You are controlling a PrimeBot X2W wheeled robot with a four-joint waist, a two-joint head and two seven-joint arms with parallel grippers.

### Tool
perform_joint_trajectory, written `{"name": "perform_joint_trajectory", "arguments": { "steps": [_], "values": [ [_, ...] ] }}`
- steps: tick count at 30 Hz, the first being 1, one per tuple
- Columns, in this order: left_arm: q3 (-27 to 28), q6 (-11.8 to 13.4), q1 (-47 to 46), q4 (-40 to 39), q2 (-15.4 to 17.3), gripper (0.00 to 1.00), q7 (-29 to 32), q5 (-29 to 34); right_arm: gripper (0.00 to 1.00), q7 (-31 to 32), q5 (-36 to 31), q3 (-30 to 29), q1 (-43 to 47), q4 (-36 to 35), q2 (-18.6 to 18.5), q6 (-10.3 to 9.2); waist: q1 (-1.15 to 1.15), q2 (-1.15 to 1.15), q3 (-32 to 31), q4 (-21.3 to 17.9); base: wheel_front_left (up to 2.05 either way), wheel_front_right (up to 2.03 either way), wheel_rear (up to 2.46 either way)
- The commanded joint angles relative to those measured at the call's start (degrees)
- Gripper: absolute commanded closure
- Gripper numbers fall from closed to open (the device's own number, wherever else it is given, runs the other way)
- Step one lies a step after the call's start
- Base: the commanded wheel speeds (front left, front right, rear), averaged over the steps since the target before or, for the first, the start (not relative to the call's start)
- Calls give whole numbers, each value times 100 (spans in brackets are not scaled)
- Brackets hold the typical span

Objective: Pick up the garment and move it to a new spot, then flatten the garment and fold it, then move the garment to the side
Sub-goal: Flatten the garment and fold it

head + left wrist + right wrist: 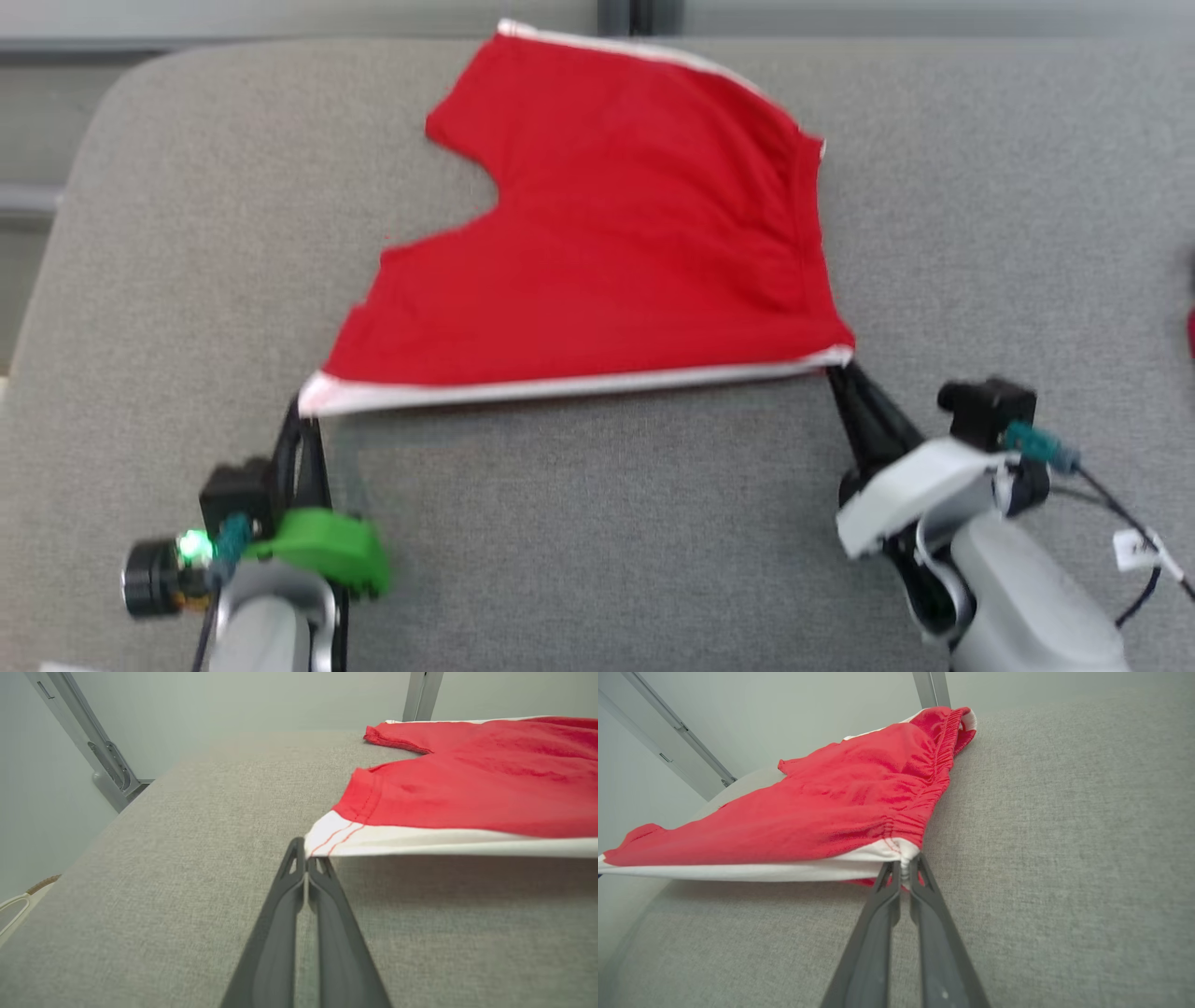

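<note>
The red shorts [616,243] lie spread across the far middle of the grey fabric-covered table [597,532]. Their white-trimmed near edge is lifted and pulled taut. The left gripper [301,409] is pinched tight on the leg-hem corner, and the right gripper [834,373] is clamped on the elastic waistband corner. A metal frame post [423,695] stands just behind the table's far edge.

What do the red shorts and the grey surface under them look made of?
Red shorts: probably thin soft cloth, slightly glossy; it drapes, gathers at an elastic waistband, and shows stitched white trim. Grey surface: looks like matte woven upholstery fabric, its flecked weave visible; what lies beneath cannot be told.
</note>
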Motion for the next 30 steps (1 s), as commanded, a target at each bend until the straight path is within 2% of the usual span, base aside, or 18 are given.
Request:
{"name": "perform_joint_trajectory", "arguments": {
  "steps": [1,11,16,22,30],
  "values": [
    [100,65,264,-8,52,100,2,-52,100,-19,87,14,250,-28,-80,-50,0,0,-608,-19,0,0,0],
    [-77,185,1644,-235,6,100,1,-324,100,-18,575,1026,1551,-78,-181,-36,0,0,-1254,-85,0,0,0],
    [66,238,1809,-534,5,100,1,-249,100,-18,781,1104,1663,-280,-318,-36,0,0,-1207,-154,0,0,0],
    [74,24,830,-565,55,100,2,53,100,-18,642,711,962,-506,-165,-36,0,0,-771,-368,0,0,0],
    [-212,-196,-1291,162,173,100,2,480,100,-19,187,215,-387,-1,276,-35,0,0,110,-775,0,0,0]
  ]
}}
